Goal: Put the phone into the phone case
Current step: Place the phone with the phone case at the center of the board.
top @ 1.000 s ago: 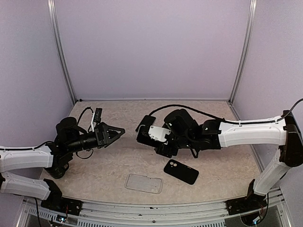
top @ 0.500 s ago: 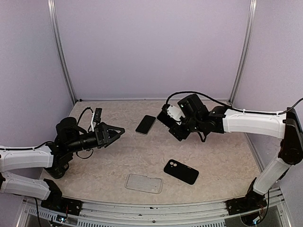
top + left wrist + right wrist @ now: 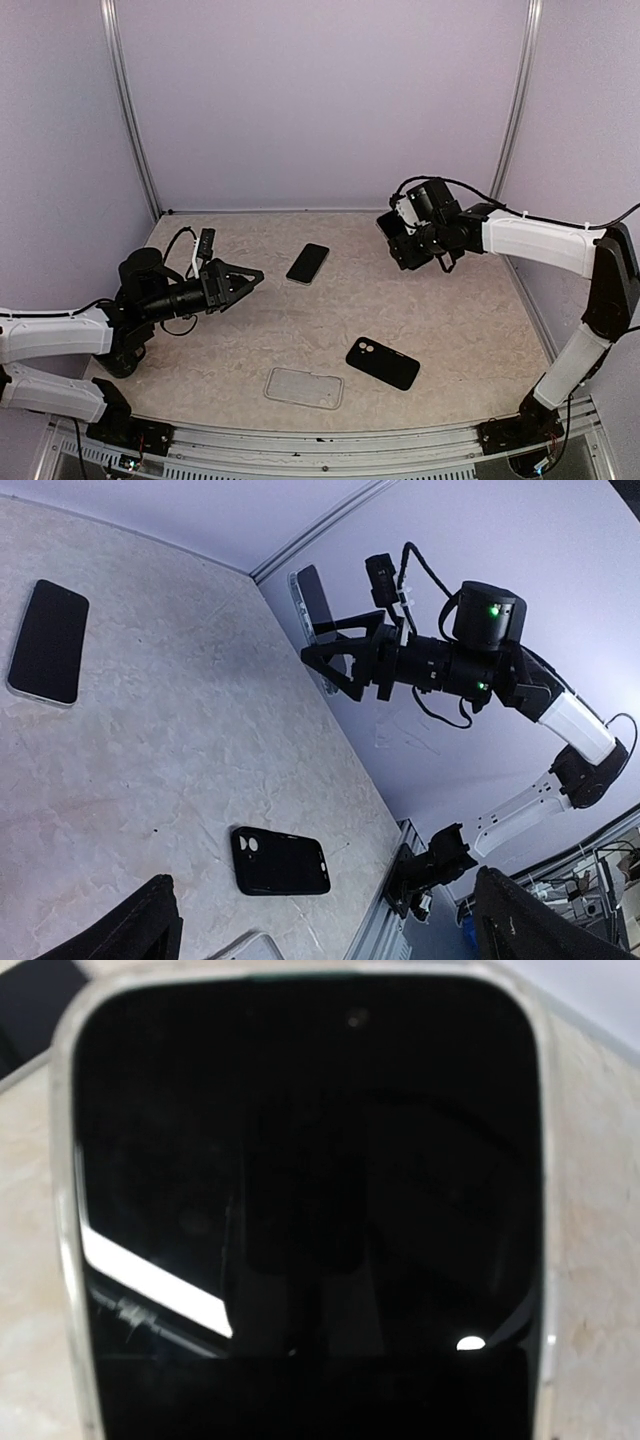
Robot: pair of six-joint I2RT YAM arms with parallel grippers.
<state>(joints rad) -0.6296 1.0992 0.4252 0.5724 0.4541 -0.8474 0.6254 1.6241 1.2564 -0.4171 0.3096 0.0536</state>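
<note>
Swung back to the far right corner since a second ago: right gripper (image 3: 400,240), clamped across a dark, pale-rimmed slab (image 3: 310,1210) (another phone, probably). Left gripper (image 3: 252,279) spread wide, holding nothing. Flat mid-table, screen up: phone (image 3: 308,263), well apart from clear case (image 3: 304,388) near the front edge. Likely stiff, glassy, slippery; best pinched gently across the long edges.

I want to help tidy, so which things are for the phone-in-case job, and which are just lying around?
For the job: bare phone; clear case; black case (probably only one case is needed).
Probably not: clear-rimmed phone in the right pincer, seemingly cased already; open, empty left pincer.
</note>
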